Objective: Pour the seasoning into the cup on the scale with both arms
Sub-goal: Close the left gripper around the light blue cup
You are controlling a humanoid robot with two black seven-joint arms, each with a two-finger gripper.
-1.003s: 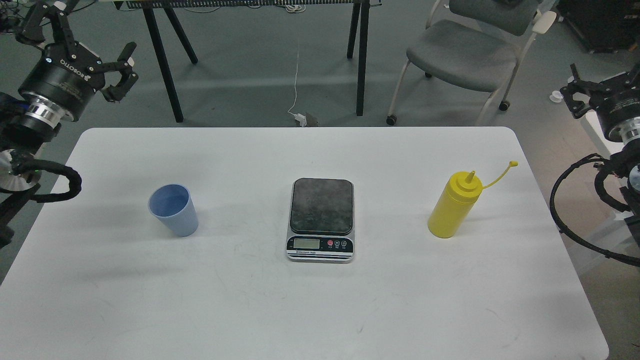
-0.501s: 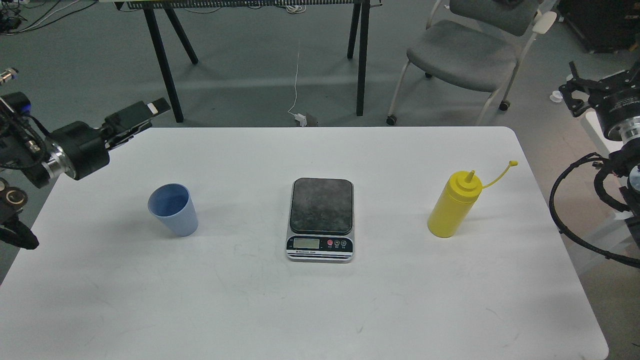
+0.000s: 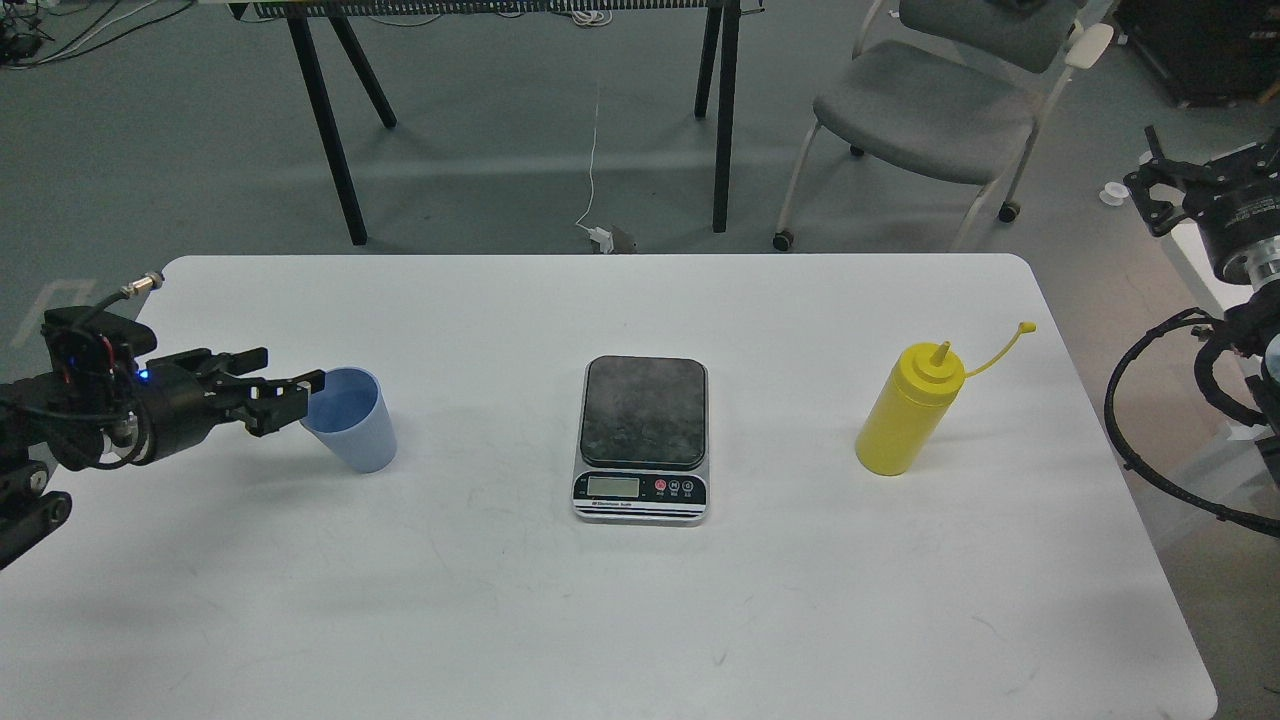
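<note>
My left gripper [image 3: 290, 384] hangs spread, fingertips at the blue cup [image 3: 349, 419]; right gripper [image 3: 1160, 190], open and empty.

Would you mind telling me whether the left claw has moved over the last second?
Yes. The left claw has come down from beyond the table's far-left corner to the blue cup's left side.

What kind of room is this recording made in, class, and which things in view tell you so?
Probably a lab or workshop: a white table on grey flooring, a wheeled office chair, a trestle bench with cables, and a kitchen scale.
</note>
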